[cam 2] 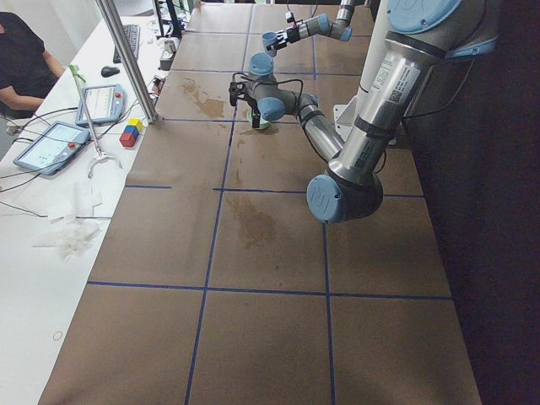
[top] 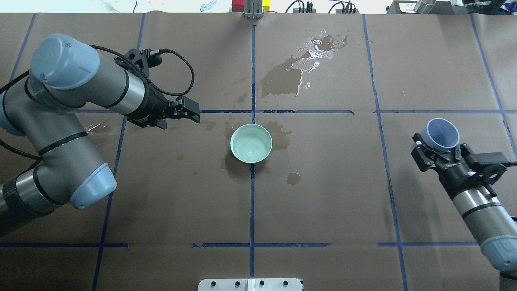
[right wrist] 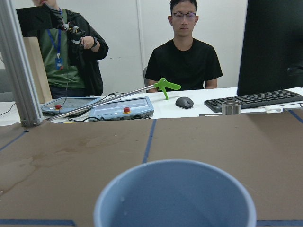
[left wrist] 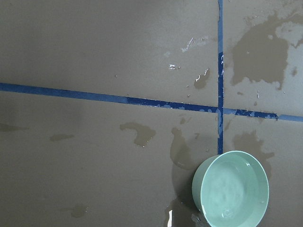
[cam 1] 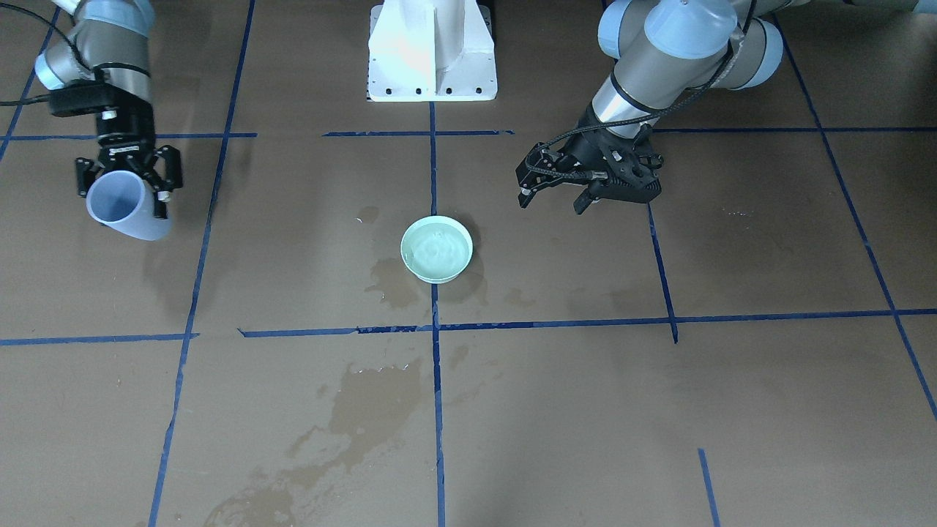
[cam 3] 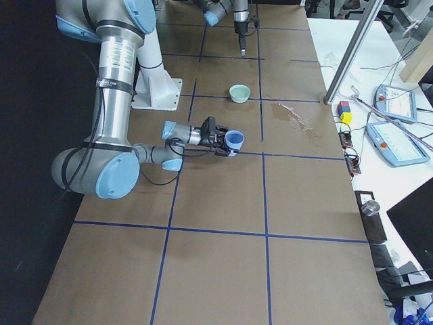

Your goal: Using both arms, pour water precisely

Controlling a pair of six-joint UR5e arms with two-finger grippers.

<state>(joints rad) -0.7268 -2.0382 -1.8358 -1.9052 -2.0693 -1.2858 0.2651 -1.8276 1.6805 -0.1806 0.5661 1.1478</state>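
A mint-green bowl stands at the table's centre, also in the front view and the left wrist view. It holds clear water that shows as glinting ripples. My left gripper hovers open and empty to the bowl's left, seen from the front with its fingers apart. My right gripper is shut on a pale blue cup far to the bowl's right, tilted in the front view. The cup's rim fills the right wrist view; I cannot tell whether it holds water.
Wet patches darken the brown paper around the bowl and on the far side. The white pedestal stands at the robot's edge. Blue tape lines cross the table. Operators, tablets and a metal post are beyond the far edge.
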